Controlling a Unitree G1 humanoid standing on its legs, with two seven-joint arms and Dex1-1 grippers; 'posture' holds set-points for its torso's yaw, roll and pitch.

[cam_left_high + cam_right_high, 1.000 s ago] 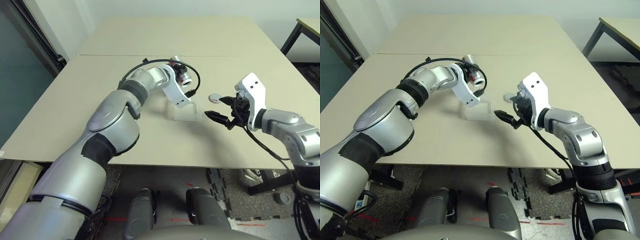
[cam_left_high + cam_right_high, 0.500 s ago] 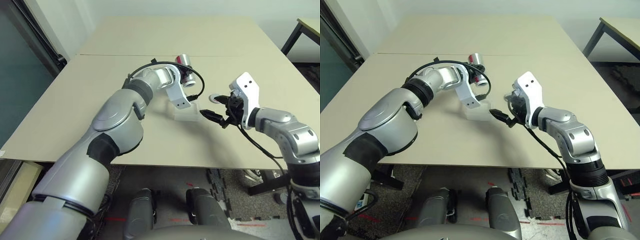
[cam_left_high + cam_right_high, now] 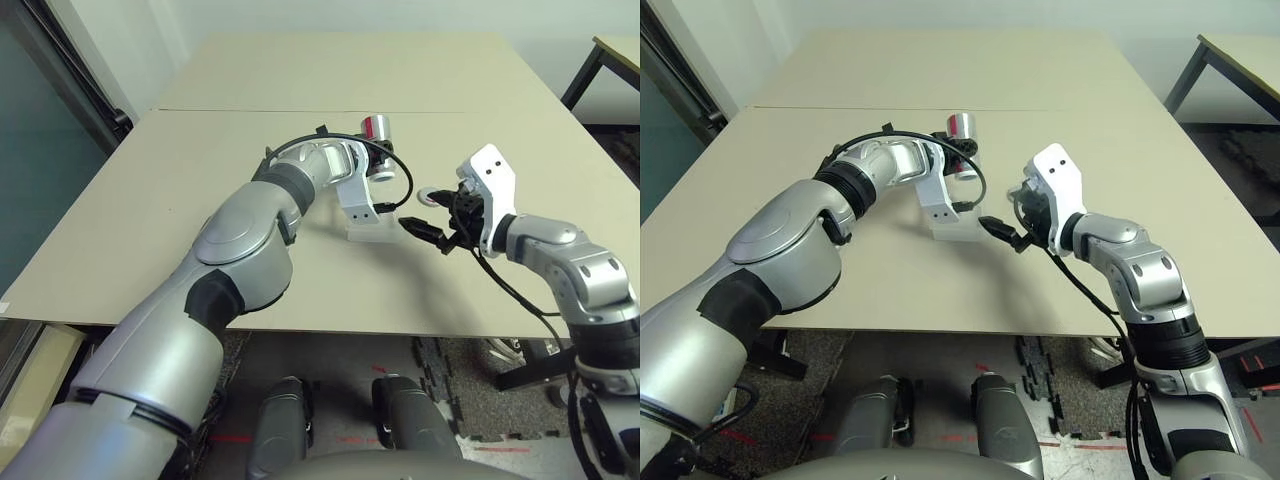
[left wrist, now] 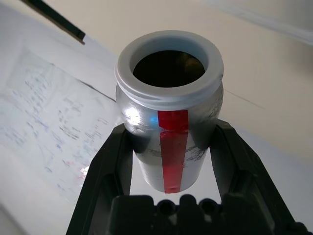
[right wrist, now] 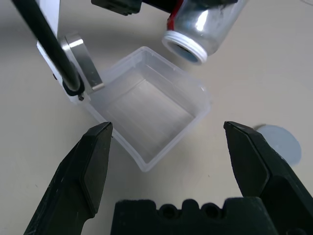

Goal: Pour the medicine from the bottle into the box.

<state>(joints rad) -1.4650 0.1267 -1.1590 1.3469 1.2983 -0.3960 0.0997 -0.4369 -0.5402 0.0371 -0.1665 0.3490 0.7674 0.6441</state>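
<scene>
While the bottle is held tipped over the box: findings below.
Left pincer [image 4: 171,161]: fingers pinching the bottle [image 4: 168,112] on both sides of its silver body, beside the red stripe.
Bottle: uncapped, white-rimmed mouth open and dark inside; raised above the table [image 3: 200,180], tilted mouth-down toward the box [image 5: 146,115].
Box: clear plastic, resting on the table directly under the left wrist; interior appears bare in the right wrist view.
Right pincer [image 5: 171,161]: fingers spread wide, holding nothing, fingertips just beside the box's near corner.
Cap [image 5: 279,142]: round, grey, flat on the table to the right of the box, apart from it.
Medicine: cannot be made out.
</scene>
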